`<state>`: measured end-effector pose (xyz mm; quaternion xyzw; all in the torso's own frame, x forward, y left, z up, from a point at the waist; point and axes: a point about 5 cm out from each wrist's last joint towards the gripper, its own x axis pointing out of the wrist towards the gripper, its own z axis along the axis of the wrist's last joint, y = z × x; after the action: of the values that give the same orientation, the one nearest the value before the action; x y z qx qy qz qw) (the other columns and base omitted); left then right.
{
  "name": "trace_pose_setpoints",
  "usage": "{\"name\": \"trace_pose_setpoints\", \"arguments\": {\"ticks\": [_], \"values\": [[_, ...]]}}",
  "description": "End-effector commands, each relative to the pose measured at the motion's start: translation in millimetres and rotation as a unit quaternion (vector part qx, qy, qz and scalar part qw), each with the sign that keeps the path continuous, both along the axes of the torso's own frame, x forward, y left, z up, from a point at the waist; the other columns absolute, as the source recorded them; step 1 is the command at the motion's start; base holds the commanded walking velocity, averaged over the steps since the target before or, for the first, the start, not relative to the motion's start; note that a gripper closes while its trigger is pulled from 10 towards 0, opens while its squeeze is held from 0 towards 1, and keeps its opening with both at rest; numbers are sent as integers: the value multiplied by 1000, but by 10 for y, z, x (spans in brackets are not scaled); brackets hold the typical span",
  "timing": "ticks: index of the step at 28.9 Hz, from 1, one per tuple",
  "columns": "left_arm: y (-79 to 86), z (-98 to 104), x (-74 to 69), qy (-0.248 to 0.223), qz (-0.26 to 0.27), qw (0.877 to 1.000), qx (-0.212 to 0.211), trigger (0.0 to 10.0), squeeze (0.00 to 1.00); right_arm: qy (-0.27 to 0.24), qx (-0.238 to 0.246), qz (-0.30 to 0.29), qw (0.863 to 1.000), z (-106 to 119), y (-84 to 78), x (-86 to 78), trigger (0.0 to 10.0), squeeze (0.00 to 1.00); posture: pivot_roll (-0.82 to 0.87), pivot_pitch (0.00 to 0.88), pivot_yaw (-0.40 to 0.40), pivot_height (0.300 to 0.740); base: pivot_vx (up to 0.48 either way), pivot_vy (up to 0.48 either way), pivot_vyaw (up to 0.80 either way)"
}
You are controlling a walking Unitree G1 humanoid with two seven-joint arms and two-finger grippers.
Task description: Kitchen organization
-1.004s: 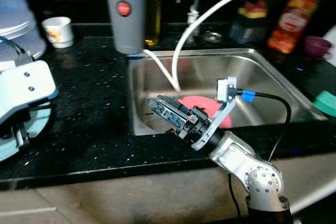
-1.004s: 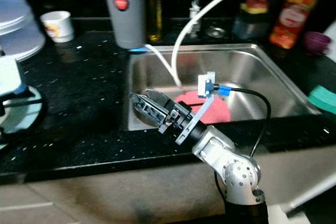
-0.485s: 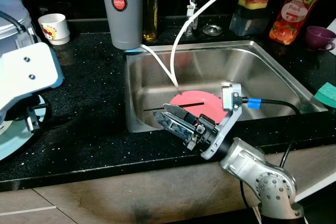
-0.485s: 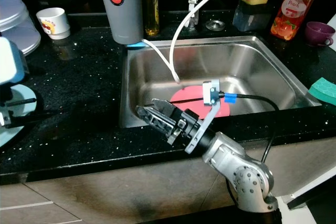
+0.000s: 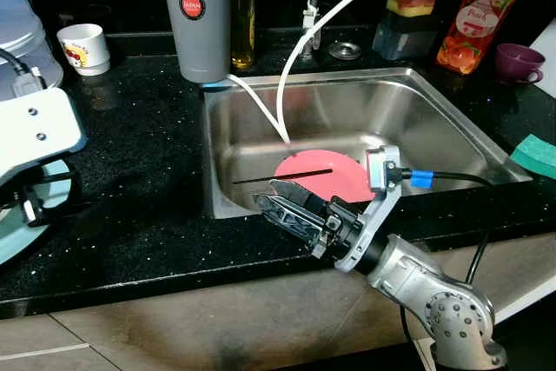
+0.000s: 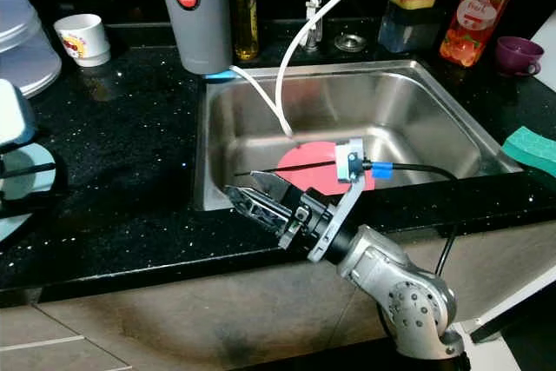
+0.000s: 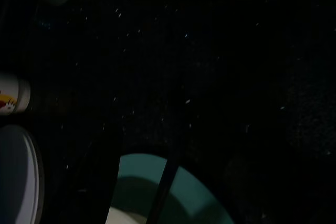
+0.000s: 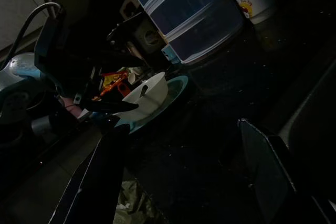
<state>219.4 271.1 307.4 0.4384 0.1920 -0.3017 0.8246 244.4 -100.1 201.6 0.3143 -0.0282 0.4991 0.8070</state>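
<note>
A pink plate (image 5: 323, 176) lies flat in the bottom of the steel sink (image 5: 382, 110), with a thin dark stick (image 5: 261, 180) across it. My right gripper (image 5: 276, 199) hovers over the sink's front left corner, just in front of the plate, open and holding nothing. In the right wrist view its two fingers (image 8: 97, 182) stand wide apart, pointing along the black counter. My left arm (image 5: 35, 132) hangs over a teal plate (image 7: 178, 192) at the counter's left end. A white bowl (image 8: 143, 97) sits on that teal plate.
A white hose (image 5: 291, 67) droops from the tap into the sink. Behind the sink stand a grey flask (image 5: 193, 15), an oil bottle (image 5: 242, 15), an orange soap bottle (image 5: 469, 15) and a purple cup (image 5: 519, 61). A white cup (image 5: 84, 47) and a clear tub (image 5: 22, 15) are far left; a green sponge (image 5: 537, 154) is right.
The camera has shifted and the blur has cleared. My right gripper has drawn back a little from over the sink toward its front left edge, still open. The pink plate has not moved.
</note>
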Motion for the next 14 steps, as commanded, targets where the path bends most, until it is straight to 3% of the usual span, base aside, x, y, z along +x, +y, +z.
{"name": "trace_pose_setpoints", "arguments": {"ticks": [1, 14], "values": [[21, 38, -11, -1, 2, 1000, 18, 10000, 0, -13, 0, 1, 1000, 41, -11, -14, 10000, 0, 109, 0, -48, 740, 0, 0, 0], [157, 7, -100, 24, 34, 999, 30, 10000, 0, -10, -7, 1, 1000, 29, -23, 6, 10000, 0, 126, 0, -59, 740, 0, 0, 0]]}}
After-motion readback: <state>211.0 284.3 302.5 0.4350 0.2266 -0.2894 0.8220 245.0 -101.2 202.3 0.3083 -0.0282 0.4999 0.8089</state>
